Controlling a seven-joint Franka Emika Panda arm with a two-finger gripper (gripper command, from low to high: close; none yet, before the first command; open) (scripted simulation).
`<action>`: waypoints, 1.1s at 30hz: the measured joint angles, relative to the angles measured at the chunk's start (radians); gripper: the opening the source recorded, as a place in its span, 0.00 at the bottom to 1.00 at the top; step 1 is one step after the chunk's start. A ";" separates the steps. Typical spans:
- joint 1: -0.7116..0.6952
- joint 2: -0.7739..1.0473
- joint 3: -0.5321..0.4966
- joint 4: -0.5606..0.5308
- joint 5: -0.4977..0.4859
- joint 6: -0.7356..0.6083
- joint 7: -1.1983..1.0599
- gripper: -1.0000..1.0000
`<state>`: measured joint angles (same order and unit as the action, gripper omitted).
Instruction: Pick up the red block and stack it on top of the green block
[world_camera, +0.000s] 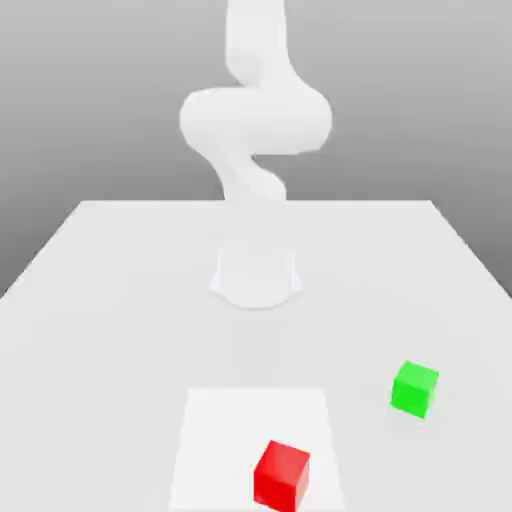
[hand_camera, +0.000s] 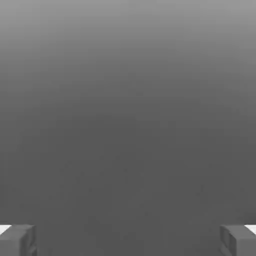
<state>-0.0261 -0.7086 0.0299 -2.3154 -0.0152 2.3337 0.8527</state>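
1. Grey, featureless backdrop lies behind the gripper (hand_camera: 128, 240) in the hand view; its jaws stand wide apart with nothing between them, ready to take a block.
2. White arm (world_camera: 255, 120) rises from its round base (world_camera: 256, 278) on the pale table (world_camera: 100, 260), well apart from both blocks.
3. Red block (world_camera: 281, 475) sits on a lighter square patch (world_camera: 220, 430), nearest the exterior camera, untouched.
4. Green block (world_camera: 414, 388) rests toward the exterior view's right, near the red one but apart, its top free for stacking.
5. Judgement: the pick has not begun; reaching the red block comes first.
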 joint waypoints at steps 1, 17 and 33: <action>-0.011 0.039 0.012 -0.007 -0.007 0.015 0.023 0.50; -0.106 0.624 0.130 -0.105 -0.111 0.229 0.364 0.50; -0.062 1.082 0.097 -0.132 -0.128 0.483 0.519 0.00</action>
<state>-0.0877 0.3737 0.1265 -2.4474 -0.1434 2.8169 1.3720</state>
